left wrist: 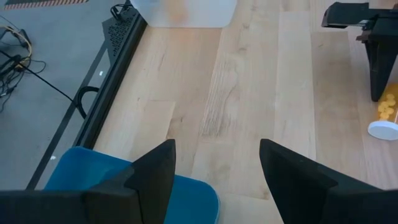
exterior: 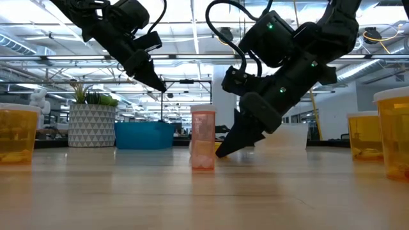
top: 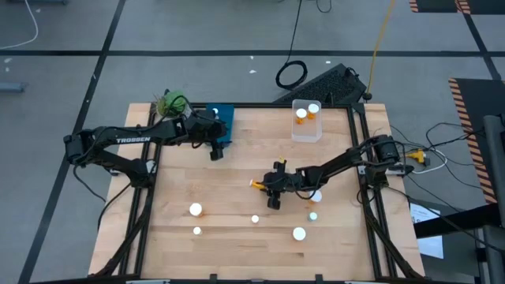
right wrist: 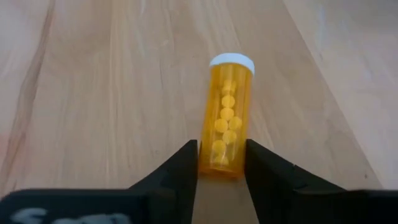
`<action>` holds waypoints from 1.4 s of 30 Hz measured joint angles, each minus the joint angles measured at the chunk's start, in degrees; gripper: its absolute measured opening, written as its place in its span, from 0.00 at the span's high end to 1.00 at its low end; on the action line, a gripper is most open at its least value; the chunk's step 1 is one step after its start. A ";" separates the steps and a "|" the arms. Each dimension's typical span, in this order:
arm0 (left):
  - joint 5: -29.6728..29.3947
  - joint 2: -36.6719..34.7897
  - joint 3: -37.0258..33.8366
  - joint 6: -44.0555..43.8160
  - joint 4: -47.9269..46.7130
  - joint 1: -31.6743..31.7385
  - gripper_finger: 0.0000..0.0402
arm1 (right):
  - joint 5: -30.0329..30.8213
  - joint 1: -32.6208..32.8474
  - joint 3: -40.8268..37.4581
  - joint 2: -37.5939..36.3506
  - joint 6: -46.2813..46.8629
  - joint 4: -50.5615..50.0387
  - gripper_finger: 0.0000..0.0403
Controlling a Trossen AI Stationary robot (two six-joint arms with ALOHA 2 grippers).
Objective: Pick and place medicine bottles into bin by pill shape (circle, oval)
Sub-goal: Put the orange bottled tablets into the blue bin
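- holding an orange bottle point(right wrist: 226, 121) by its base, my right gripper point(right wrist: 222, 163) has both fingers pressed on its sides. the bottle lies on its side on the wooden table point(right wrist: 112, 93), white cap pointing away from me, round yellow pills visible inside.
- risk: my grip sits only at the bottom end, so the bottle could pivot, or roll free when lifted.
- from above, my right gripper point(top: 275, 183) is near the table's middle, other bottles standing nearby.
- farther off, the clear bin point(top: 306, 120) already holds bottles; a low carry might clip its wall.
- my left gripper point(left wrist: 214, 171) waits spread wide and empty above the blue bin point(left wrist: 93, 177).
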 joint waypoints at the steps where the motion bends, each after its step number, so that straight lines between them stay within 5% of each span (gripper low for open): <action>1: 0.00 0.00 0.00 0.00 0.00 0.00 0.41 | 0.00 -0.05 0.00 0.00 0.00 0.02 0.73; 12: 0.02 0.00 -0.02 -0.63 -0.07 -1.34 0.41 | 0.40 -0.21 -0.26 -2.40 -1.54 -1.18 0.73; 29: 0.23 0.00 -0.02 -3.01 0.89 -12.25 0.41 | 0.21 -0.16 -0.16 -21.42 -9.64 -3.90 0.75; 42: 3.02 0.02 -0.02 -5.53 17.83 -20.64 0.26 | -2.14 -0.01 -6.08 -26.12 -12.22 12.88 0.74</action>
